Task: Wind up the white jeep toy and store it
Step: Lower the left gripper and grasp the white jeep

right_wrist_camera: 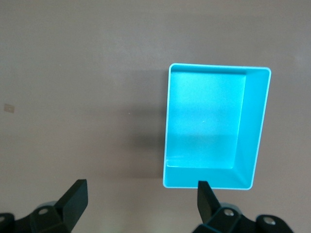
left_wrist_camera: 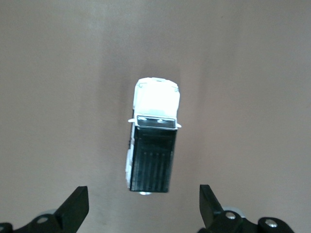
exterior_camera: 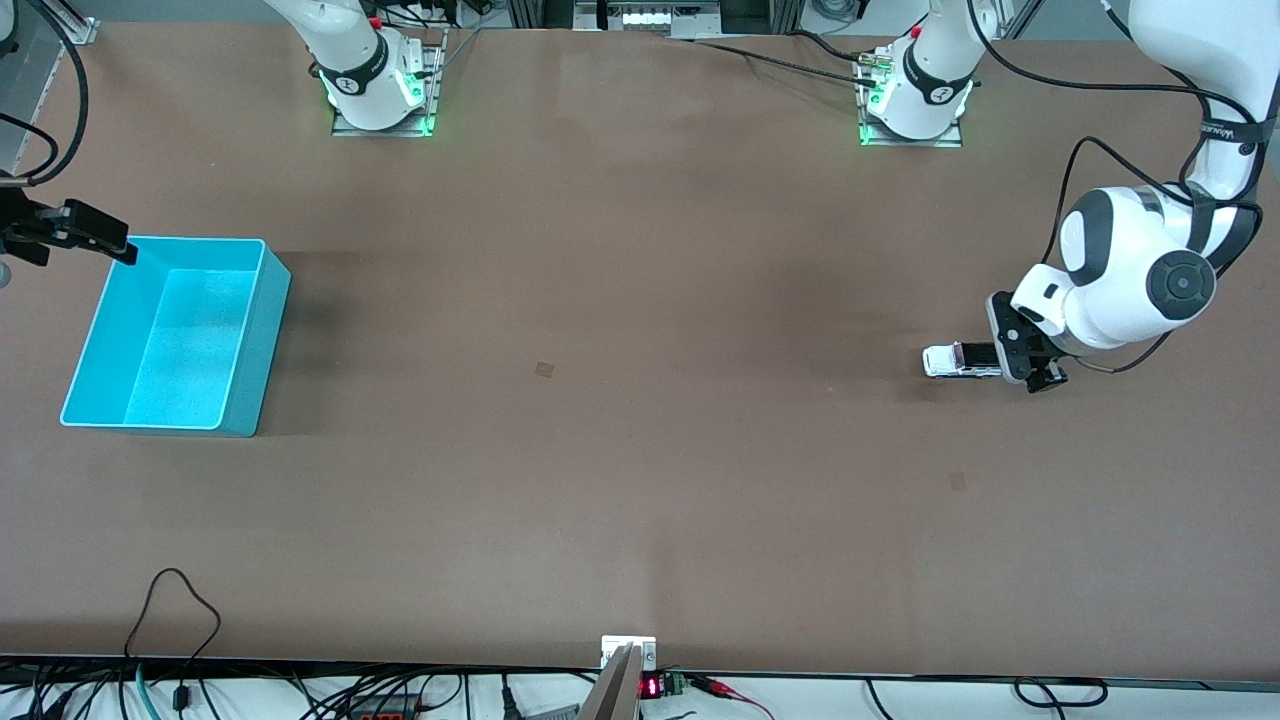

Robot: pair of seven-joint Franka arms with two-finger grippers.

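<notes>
Brown tabletop [exterior_camera: 620, 300] carries cyan bin [exterior_camera: 250, 350]; cables edge it.

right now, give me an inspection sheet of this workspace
surface: brown table, bare apart from two faint marks
job's things: white jeep toy on the table at the left arm's end; cyan bin at the right arm's end, nothing seen in it
clutter: nothing seen
grippers: left hand open, over the jeep toy, not gripping it; right hand open, over the table beside the bin
cables: cables along the table edge nearest the front camera, more by the arm bases
surroundings: a small red display at that edge
</notes>
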